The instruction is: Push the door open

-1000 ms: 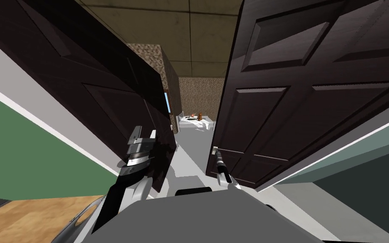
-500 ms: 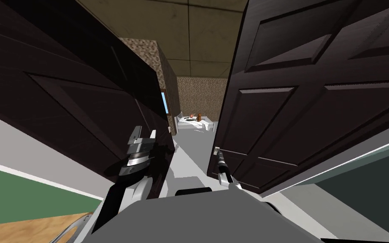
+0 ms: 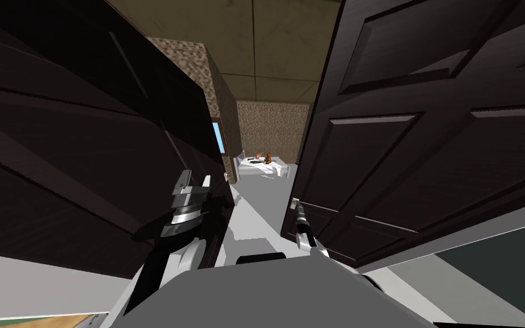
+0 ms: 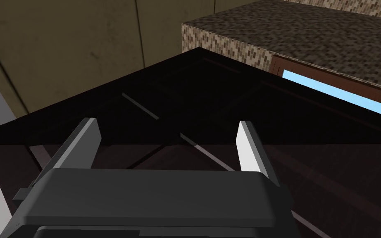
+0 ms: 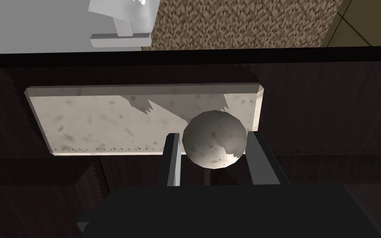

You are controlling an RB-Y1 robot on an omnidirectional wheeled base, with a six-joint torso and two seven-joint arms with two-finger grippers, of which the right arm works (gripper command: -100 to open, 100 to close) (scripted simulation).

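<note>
Grey floor (image 3: 258, 205) runs ahead thru the gap between two dark panelled leaves, up to a white bed (image 3: 261, 166) against a speckled brown wall (image 3: 270, 128). Small brownish bits on the bed, too small to ID.

Task obj: right door (image 3: 426, 142) is front-right of us and swung partway. Left door (image 3: 85, 142) is front-left, also ajar.

R gripper (image 5: 213, 142) is pinching the round grey knob (image 5: 214, 132), one blade per side. The knob sits on a pale mottled backplate (image 5: 103, 120) near that leaf's free edge. Why there, imo: it's the pt farthest from the hinge, so we get max leverage per push. The pinch should also stop the claw skating across the wood as the leaf swings.

L gripper (image 4: 167, 126) has its blades spread w/ nothing between them. It points along the left door's face, and a strip of blue window (image 4: 338, 93) shows past the leaf's top edge. We can't tell if the blades touch the wood. Our guess is it's kept spread to act as a flat pusher/brace, not a grasp.

Est. progress: opening exists, but both leaves prob need more swing before we pass w/o clipping. Risk: round knob, so the pinch may slip.

Text/labels: none legible. No brand or markings on the knob, backplate, doors or gripper bodies.
</note>
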